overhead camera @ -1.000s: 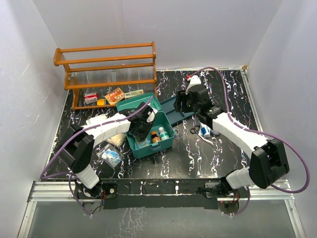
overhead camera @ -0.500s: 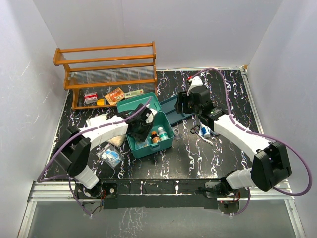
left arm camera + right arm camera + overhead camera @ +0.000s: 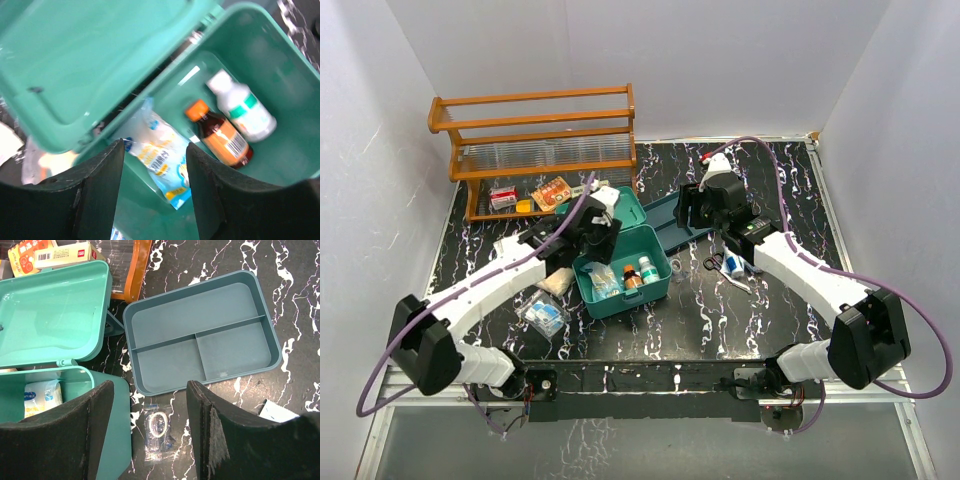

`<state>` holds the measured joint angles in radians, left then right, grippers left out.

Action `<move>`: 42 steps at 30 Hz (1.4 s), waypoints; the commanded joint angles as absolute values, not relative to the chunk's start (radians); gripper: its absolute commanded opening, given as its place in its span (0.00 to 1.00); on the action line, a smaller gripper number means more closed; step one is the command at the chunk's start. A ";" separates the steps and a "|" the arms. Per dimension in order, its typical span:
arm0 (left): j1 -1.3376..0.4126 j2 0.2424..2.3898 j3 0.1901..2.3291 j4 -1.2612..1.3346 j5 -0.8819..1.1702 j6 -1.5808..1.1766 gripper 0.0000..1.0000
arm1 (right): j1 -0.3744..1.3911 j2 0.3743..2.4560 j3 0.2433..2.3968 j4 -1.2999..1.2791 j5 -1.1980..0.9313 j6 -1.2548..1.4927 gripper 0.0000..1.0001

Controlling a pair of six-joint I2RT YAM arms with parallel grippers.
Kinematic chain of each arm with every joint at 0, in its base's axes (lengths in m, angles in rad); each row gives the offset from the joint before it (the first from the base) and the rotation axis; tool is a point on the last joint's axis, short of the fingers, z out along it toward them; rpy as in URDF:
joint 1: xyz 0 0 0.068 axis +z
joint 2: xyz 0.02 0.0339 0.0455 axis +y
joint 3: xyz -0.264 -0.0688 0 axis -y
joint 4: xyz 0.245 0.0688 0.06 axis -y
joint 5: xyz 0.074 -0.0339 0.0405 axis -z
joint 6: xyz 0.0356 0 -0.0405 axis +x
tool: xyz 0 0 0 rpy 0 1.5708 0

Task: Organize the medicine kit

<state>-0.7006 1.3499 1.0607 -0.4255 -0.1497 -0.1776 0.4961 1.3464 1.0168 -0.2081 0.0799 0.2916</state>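
Black marbled table (image 3: 720, 310). Left gripper (image 3: 155, 150) part-open, empty, over medicine kit (image 3: 280, 75) (2 bottles (image 3: 222, 137) inside); descending could clip lid (image 3: 100, 60) just ahead. Right gripper (image 3: 150, 390) part-open, empty.

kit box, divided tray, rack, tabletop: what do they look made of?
Medicine kit: moulded plastic, teal-green, semi-gloss; soft highlights on the lid, rounded corners.
Divided tray: also plastic, darker blue-teal, flatter sheen; divider looks moulded in one piece.
Rack: probably varnished wood, orange-brown rails; grain too small to confirm.
Tabletop: black with white veining, marble look; may be printed film or laminate.
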 commanded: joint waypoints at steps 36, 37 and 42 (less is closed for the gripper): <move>-0.045 1.198 0.557 -0.199 -0.112 -0.887 0.57 | 0.494 1.315 1.026 -0.171 0.119 0.346 0.61; -0.045 1.213 0.552 -0.188 -0.116 -0.883 0.57 | 0.494 1.315 1.026 -0.170 0.121 0.343 0.61; -0.043 1.262 0.540 -0.155 -0.123 -0.880 0.57 | 0.494 1.321 1.035 -0.169 0.132 0.330 0.61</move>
